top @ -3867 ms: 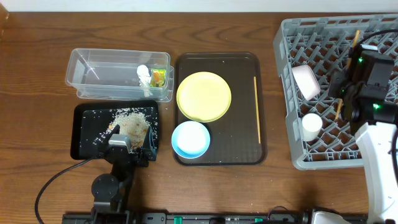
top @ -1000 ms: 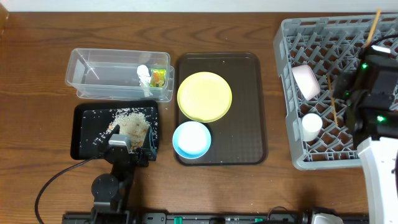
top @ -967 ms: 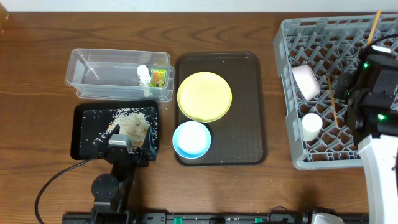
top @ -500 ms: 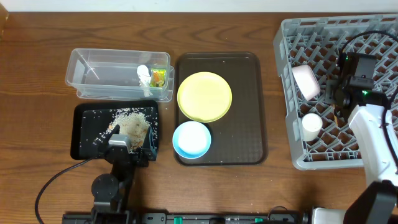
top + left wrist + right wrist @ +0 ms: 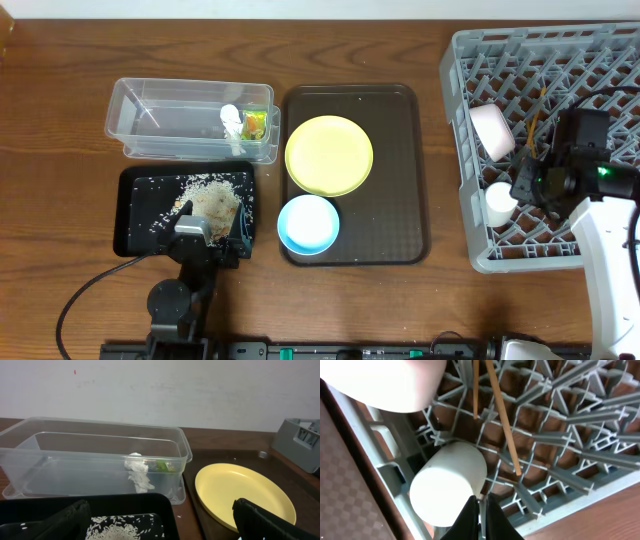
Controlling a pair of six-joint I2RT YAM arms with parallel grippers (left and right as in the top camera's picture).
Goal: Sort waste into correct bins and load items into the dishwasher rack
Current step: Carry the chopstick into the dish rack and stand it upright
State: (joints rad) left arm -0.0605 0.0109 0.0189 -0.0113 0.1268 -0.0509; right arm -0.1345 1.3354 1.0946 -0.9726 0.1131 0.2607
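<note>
My right gripper hangs shut and empty over the grey dishwasher rack, its tips just beside the white cup. Two chopsticks lie loose on the rack's grid, next to the pinkish-white bowl. The yellow plate and the blue bowl sit on the brown serving tray. My left gripper stands open low over the black tray, which holds rice crumbs. The clear tub contains the wrapper and the white scrap.
The rack fills the right end of the wooden table, and its grid lies right under my right fingers. The tub, black tray and serving tray stand close together at left and centre. A black cable trails from the left arm.
My right gripper let go of the chopsticks, which now lie in the rack. It then moved toward the rack's near-left corner by the cup and closed. The left arm has not moved.
</note>
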